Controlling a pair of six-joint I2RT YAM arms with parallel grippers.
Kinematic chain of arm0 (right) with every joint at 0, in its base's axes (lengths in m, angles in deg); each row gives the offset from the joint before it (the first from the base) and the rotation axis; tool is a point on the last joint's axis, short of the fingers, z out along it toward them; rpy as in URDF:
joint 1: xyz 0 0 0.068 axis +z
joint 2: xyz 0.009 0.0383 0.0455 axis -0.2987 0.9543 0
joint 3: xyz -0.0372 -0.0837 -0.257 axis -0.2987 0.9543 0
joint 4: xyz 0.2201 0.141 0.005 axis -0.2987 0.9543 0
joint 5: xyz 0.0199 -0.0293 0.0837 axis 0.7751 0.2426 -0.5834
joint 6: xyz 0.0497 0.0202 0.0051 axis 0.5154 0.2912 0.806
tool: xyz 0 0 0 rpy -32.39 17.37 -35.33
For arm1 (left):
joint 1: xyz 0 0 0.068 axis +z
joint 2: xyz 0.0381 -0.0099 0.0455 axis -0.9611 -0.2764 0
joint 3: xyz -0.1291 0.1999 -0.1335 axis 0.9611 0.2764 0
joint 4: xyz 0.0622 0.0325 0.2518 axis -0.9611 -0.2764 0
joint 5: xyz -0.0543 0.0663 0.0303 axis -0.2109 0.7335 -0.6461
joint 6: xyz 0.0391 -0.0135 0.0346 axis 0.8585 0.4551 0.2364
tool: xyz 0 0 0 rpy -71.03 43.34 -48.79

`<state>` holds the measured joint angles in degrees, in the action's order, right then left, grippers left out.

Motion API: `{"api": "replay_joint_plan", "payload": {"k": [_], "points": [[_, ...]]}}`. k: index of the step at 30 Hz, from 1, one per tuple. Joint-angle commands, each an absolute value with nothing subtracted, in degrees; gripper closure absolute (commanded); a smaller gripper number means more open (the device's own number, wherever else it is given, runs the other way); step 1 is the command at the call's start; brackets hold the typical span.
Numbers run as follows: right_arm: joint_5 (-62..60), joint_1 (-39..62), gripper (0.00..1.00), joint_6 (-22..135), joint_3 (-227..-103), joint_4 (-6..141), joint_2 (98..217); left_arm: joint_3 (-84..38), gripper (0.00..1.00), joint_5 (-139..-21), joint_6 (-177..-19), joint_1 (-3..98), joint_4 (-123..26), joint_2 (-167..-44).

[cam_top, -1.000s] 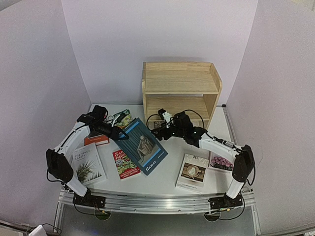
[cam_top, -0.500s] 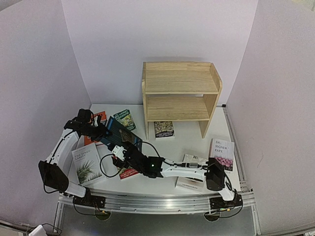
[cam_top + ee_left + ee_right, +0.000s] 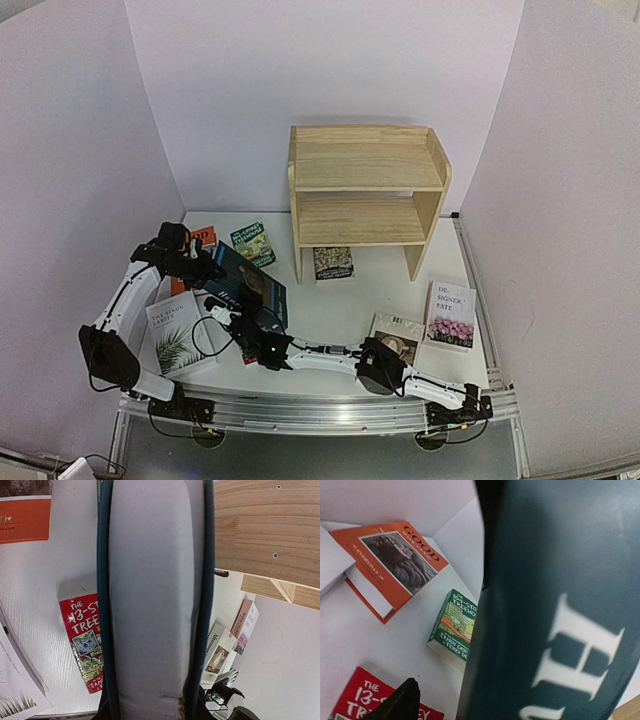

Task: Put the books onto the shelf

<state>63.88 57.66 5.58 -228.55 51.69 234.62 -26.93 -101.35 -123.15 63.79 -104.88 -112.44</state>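
The dark blue "Humor" book is tipped up on edge over the left side of the counter, well apart from the shelf. Both of the shelf's 2 tiers hold nothing, so I judge that none of the 8 books is placed yet. The left hand is clamped across the book's page edge, while the right hand sits at its lower cover, and I cannot tell whether that one grips it. The other 7 lie flat on the counter: the orange "GOOD" book, green paperback, red paperback and plant-cover book at left, the dark paperback at the shelf's foot, and the coffee-cover book and flower-cover book at right
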Motion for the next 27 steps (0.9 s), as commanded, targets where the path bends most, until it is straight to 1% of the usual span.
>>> {"api": "replay_joint_plan", "payload": {"k": [1, 5, 7, 9, 10, 11, 13, 14, 16, 18, 20, 22, 24, 27], "points": [[71.6, 57.7, 0.37, -0.5, -230.2, 45.3, 234.2, -28.8, 0.79, -103.1, -123.7, 64.1, -104.5, -112.5], [72.1, 57.6, 0.63, -0.1, -228.4, 44.1, 232.6, -29.5, 0.78, -102.6, -123.4, 64.2, -104.7, -112.4], [72.5, 57.6, 0.73, 0.1, -228.2, 43.9, 232.3, -29.9, 0.73, -102.3, -123.1, 64.1, -104.8, -112.2], [72.9, 57.6, 0.86, 0.0, -228.1, 43.8, 231.5, -30.0, 0.58, -102.2, -122.6, 64.2, -104.4, -111.7], [73.1, 57.6, 0.92, 0.2, -227.9, 43.8, 230.8, -30.0, 0.48, -102.1, -122.1, 64.1, -104.0, -111.3], [73.2, 57.6, 0.95, 0.8, -227.2, 43.8, 229.9, -30.0, 0.34, -101.7, -121.5, 64.1, -103.8, -110.9], [72.1, 57.6, 0.95, 3.1, -224.3, 43.9, 226.9, -30.3, 0.20, -99.6, -119.3, 64.2, -102.8, -109.4], [71.0, 57.6, 0.95, 5.1, -222.3, 44.9, 224.8, -30.7, 0.16, -97.6, -117.6, 64.2, -102.2, -108.2], [67.2, 57.4, 0.95, 11.1, -218.7, 51.3, 220.2, -32.1, 0.11, -91.7, -113.7, 64.3, -100.4, -104.8], [57.2, 56.6, 0.95, 24.4, -215.4, 64.1, 213.9, -32.9, 0.06, -86.1, -108.2, 64.4, -95.4, -100.6], [45.6, 54.3, 0.94, 34.7, -212.3, 73.1, 208.3, -32.7, 0.04, -80.0, -104.1, 64.4, -89.3, -95.1], [34.8, 52.2, 0.94, 41.3, -209.9, 77.8, 203.7, -31.8, 0.04, -76.1, -100.0, 64.5, -83.1, -90.7], [28.9, 50.9, 0.95, 44.4, -209.2, 80.3, 199.9, -30.2, 0.05, -70.4, -97.3, 64.5, -78.9, -87.3], [20.3, 48.6, 0.94, 48.3, -212.0, 83.2, 195.1, -26.6, 0.06, -62.0, -94.8, 64.5, -76.9, -82.9]]}}
